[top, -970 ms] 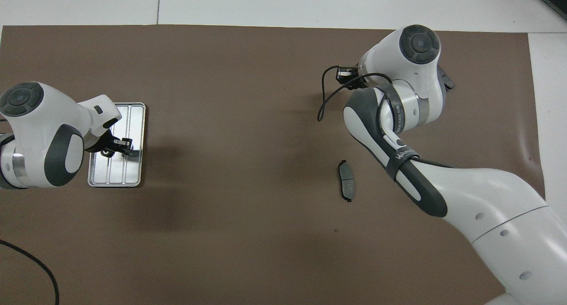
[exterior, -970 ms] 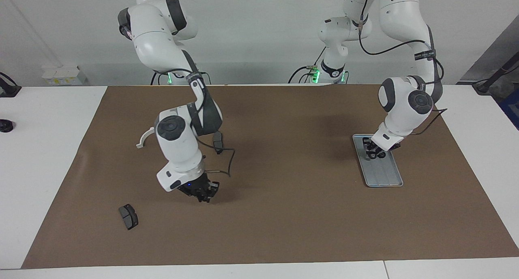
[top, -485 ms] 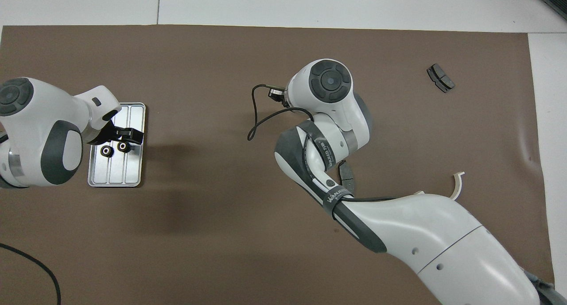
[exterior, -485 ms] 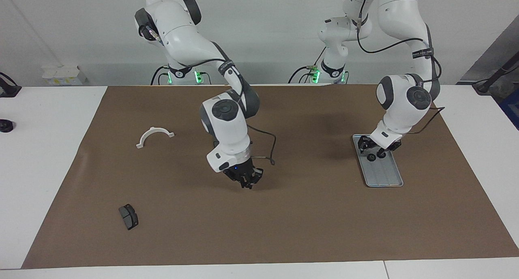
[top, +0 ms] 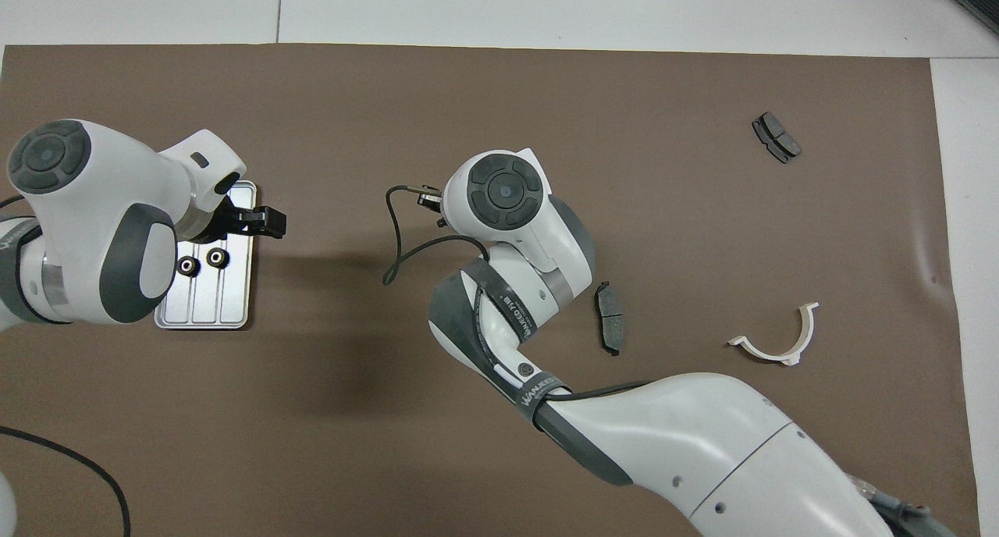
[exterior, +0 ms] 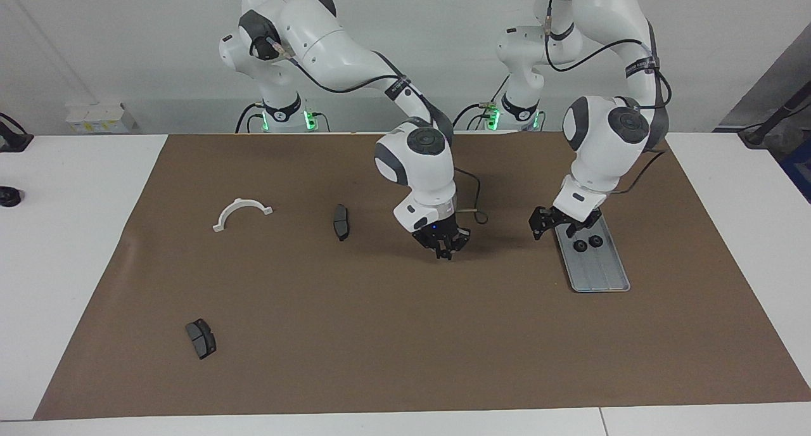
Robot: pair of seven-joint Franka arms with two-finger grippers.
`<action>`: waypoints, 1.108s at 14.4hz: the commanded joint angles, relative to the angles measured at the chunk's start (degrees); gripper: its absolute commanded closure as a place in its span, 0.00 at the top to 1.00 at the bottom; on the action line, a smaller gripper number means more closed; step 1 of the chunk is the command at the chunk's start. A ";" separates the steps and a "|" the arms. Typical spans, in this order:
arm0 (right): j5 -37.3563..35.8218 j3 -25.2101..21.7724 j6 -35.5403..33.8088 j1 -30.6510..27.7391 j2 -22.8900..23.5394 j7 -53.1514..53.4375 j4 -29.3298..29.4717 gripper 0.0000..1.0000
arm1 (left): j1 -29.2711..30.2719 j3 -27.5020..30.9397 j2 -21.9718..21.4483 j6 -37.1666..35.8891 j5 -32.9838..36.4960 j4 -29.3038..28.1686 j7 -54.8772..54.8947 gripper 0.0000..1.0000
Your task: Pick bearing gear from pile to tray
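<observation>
Two small black round pieces (exterior: 587,243) lie in the tray (exterior: 602,274), at the left arm's end of the bench. The left hand (exterior: 550,222) hangs open and empty over the tray's edge. The right hand (exterior: 445,247), fingertips slightly apart, hides under its wrist from overhead; anything pinched cannot be made out.

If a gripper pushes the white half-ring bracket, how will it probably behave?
The white half-ring bracket lies flat on the brown mat, so it would probably slide or spin, not roll. Thin and open, it looks light, perhaps slightly springy.
</observation>
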 commanded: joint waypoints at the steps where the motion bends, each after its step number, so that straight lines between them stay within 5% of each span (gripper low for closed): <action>1: -0.89 -0.20 5.63 0.49 -2.14 1.14 -6.25 0.03 | -1.61 0.50 -0.22 -0.46 -0.65 0.95 -3.05 0.87; 3: -1.16 -0.20 5.02 0.49 -2.23 1.22 -6.08 0.90 | -1.79 0.50 0.22 -0.03 -0.65 2.00 -3.41 0.87; 4: -1.24 -0.29 5.11 0.32 -2.49 1.14 -5.99 1.00 | -1.44 0.50 0.49 0.67 -0.73 2.53 -3.32 0.87; 11: -1.16 -0.03 -4.54 -10.92 -17.94 -7.90 -11.78 1.00 | -6.18 0.41 2.85 10.25 -2.32 2.89 -8.49 0.86; 16: -0.28 0.06 -17.11 -20.76 -27.97 -20.11 -12.85 1.00 | -17.42 0.85 8.39 15.35 0.31 2.63 -18.34 0.86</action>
